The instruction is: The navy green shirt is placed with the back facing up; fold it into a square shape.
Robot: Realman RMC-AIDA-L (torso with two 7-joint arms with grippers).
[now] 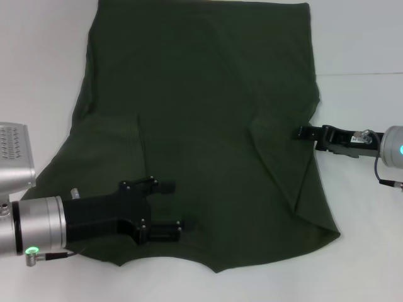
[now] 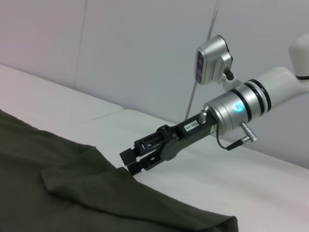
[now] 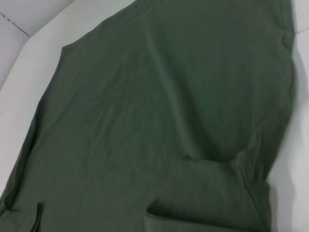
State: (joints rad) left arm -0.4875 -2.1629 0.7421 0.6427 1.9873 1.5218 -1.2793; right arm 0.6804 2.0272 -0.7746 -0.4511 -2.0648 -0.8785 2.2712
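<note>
The navy green shirt (image 1: 201,107) lies spread on the white table (image 1: 365,38), plain side up, with creases near both side edges. My left gripper (image 1: 171,209) hovers open over the shirt's near left part, nothing between its fingers. My right gripper (image 1: 305,133) sits at the shirt's right edge, its tip touching the fabric. In the left wrist view the right gripper (image 2: 132,162) is low at the cloth's border (image 2: 116,169). The right wrist view shows the shirt (image 3: 159,111) with a folded flap (image 3: 203,193).
White tabletop (image 1: 371,264) surrounds the shirt on the left, right and near sides. The shirt's far hem reaches the top of the head view. A grey wall (image 2: 145,48) stands behind the table in the left wrist view.
</note>
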